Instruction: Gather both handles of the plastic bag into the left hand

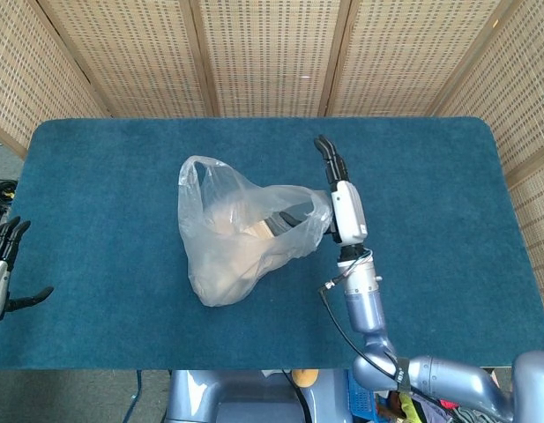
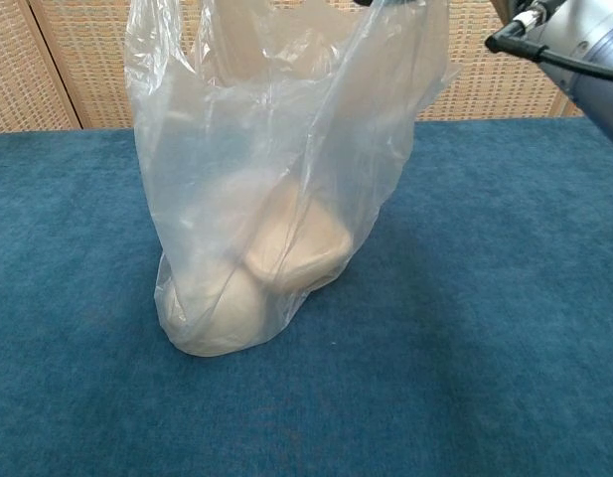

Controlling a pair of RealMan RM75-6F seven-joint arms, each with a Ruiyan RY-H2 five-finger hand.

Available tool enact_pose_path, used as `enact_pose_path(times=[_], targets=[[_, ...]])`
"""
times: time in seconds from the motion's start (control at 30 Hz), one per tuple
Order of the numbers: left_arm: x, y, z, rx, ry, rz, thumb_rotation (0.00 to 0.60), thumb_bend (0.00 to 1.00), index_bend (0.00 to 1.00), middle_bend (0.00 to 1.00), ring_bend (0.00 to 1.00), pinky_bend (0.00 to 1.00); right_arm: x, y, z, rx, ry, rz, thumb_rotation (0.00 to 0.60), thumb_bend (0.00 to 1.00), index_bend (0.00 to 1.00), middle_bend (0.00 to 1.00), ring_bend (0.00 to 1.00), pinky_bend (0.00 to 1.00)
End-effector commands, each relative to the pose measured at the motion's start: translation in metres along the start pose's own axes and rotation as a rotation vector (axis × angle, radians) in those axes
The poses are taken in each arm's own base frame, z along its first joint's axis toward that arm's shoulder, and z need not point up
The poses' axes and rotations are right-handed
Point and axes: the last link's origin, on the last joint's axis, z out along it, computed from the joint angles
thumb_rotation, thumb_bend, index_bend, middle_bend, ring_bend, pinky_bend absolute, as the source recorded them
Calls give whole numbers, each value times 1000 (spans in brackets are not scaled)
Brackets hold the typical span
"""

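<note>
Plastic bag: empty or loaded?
Loaded. The plastic bag holds pale rounded items, seen through the film, resting on the table.

Both views bright, even, diffuse light, colours clean. Head view sharp across the blue desk point(image 1: 95, 176); soft faint shadow under the plastic bag point(image 1: 241, 233) and beside the right hand point(image 1: 340, 207), no hard edges. Small white glints on the bag's creases, no blown-out areas. Straight desk edges bow slightly toward the corners. Chest view: bag point(image 2: 276, 179) close, film milky with mild sheen, contents hazy through it; dim shadow on the carpet to its right; right arm at top corner slightly soft.
</note>
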Motion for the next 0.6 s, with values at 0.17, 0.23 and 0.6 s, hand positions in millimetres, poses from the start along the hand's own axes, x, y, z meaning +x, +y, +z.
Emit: enact_pose_path(times=[0.17,0.23,0.6], targets=[[0,-1,1,1,-1,-1,600,107,0,0,0,0,-10,-20,11,-10,34,84,600,0,0,0,0,0],[0,-1,1,1,-1,-1,600,106,0,0,0,0,-10,-23,15,-34,47,127,600,0,0,0,0,0],[0,-1,1,1,-3,-2,600,107,0,0,0,0,-1,-28,20,-114,89,290,600,0,0,0,0,0]])
